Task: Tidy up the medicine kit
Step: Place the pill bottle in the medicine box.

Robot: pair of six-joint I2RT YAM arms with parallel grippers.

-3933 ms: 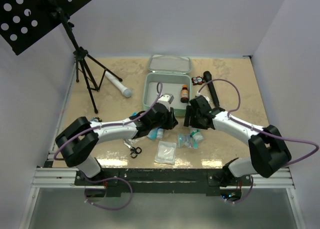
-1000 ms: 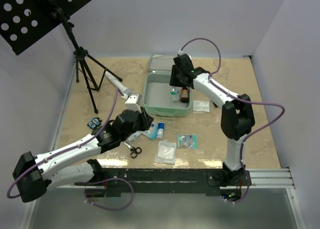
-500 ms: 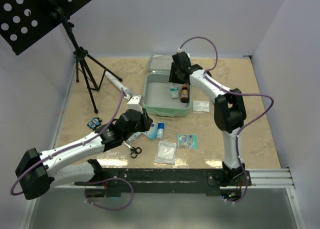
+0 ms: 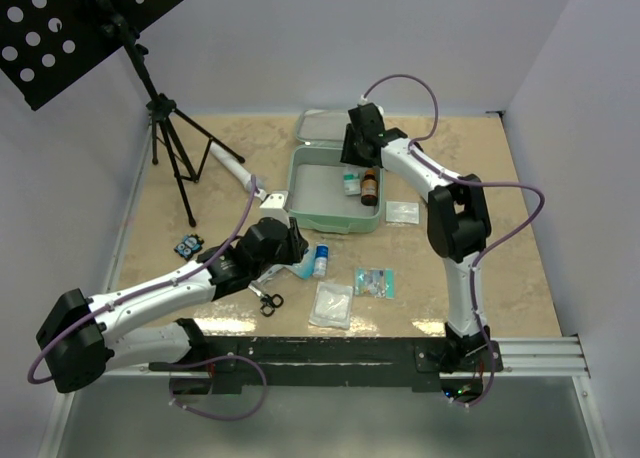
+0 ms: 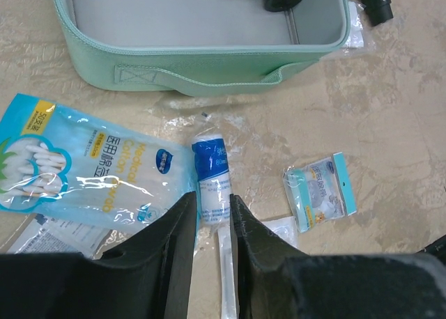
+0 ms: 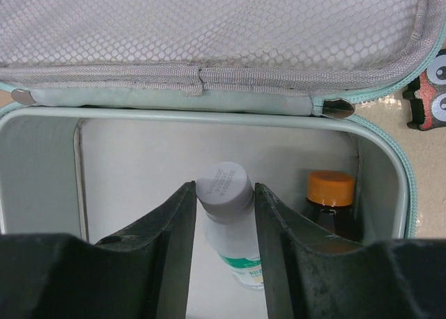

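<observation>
The mint-green medicine kit (image 4: pixel 330 224) lies open at the back middle, its mesh-lined lid (image 6: pixel 209 26) folded back. Inside it, a clear bottle (image 6: pixel 240 253) with a grey cap stands beside a brown bottle (image 6: pixel 331 188) with an orange cap. My right gripper (image 6: pixel 223 185) reaches down into the kit (image 6: pixel 174 103), its jaws around the clear bottle's cap (image 4: pixel 350 183). My left gripper (image 5: pixel 211 197) hovers low in front of the kit (image 5: pixel 195 72), jaws a narrow gap apart and open. The near end of a blue-and-white bandage roll (image 5: pixel 211 173) lies below its tips (image 4: pixel 298 253).
Beside the roll (image 4: pixel 320 261) lie a cotton-swab bag (image 5: pixel 70 166), a small teal packet (image 4: pixel 374 281), a white gauze packet (image 4: pixel 331 304) and scissors (image 4: pixel 267 298). Another white packet (image 4: pixel 402 212) sits right of the kit. A white-and-grey cylinder (image 4: pixel 235 165) and tripod (image 4: pixel 170 138) stand back left.
The right arm swung from the table's middle into the kit, then drew slightly toward the lid. The left gripper slid left near the bandage roll, which has not moved.
</observation>
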